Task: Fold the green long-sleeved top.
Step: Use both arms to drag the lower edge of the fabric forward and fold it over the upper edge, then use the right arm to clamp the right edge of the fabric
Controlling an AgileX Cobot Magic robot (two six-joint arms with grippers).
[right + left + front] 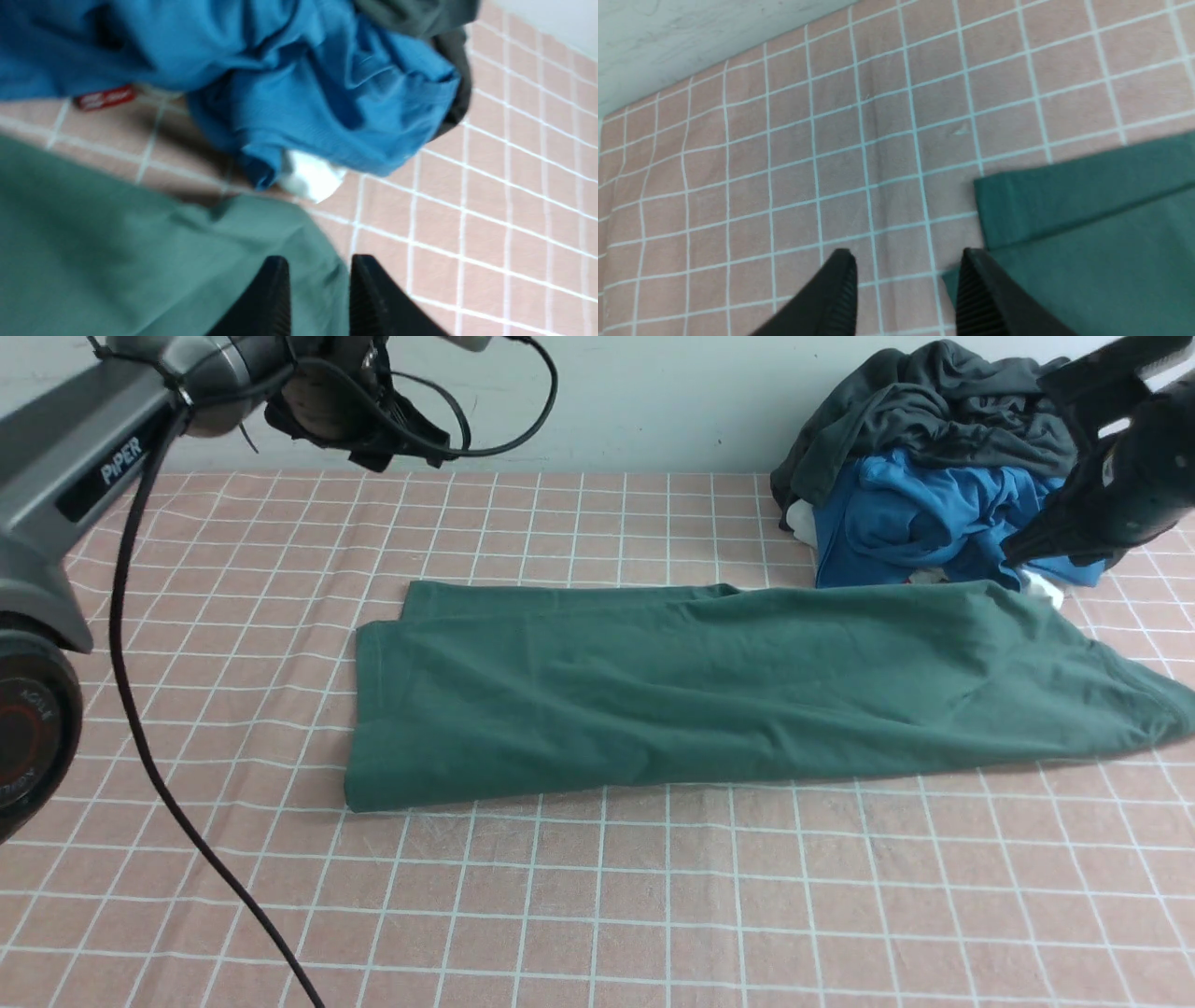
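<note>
Dull green cotton jersey top [709, 691] is folded into a long strip; crosswise folds left, I reckon. Left hand [906, 255] wide, right hand [318, 260] narrow, both empty.

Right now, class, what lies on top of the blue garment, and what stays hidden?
A dark grey garment is heaped over the blue garment. White fabric peeks out under its edge. How far the blue cloth runs beneath the grey is covered.

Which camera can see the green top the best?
The front view: the whole green top lies there, folded into a long strip. The left wrist view shows only one corner, and the right wrist view only its right end.
</note>
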